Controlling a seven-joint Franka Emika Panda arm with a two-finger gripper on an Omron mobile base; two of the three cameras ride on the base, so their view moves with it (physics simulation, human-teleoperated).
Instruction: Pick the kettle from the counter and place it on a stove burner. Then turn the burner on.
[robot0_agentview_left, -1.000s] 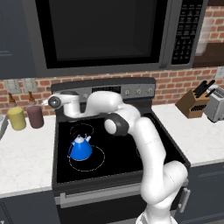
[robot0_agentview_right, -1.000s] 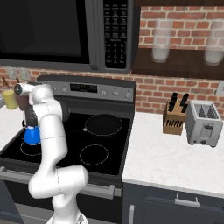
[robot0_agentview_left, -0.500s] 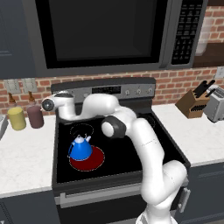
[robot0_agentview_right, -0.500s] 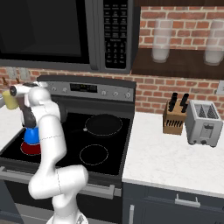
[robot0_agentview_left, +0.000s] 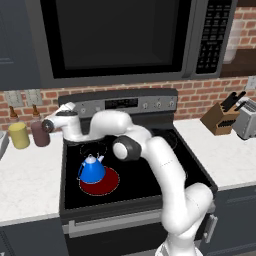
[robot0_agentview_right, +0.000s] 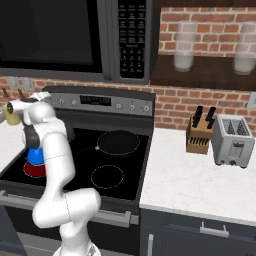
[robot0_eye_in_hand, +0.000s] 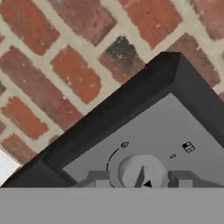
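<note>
Fingers (robot0_eye_in_hand: 139, 179): mine, tips standing either side of the stove knob (robot0_eye_in_hand: 141, 172), gap partly open, clasping nothing that I can tell.
Kettle (robot0_agentview_left: 92, 169): upright on the glowing red burner (robot0_agentview_left: 109, 181), front left.
Tabletop (robot0_agentview_left: 27, 175): left, beside stove.

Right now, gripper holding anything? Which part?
Nothing held. The gripper straddles the stove knob, jaws apart; the kettle sits free on the glowing burner.

kettle (robot0_agentview_left: 91, 170): glossy blue | cooktop (robot0_agentview_left: 150, 175): smooth black glass | counter (robot0_agentview_left: 30, 175): white speckled stone
</note>
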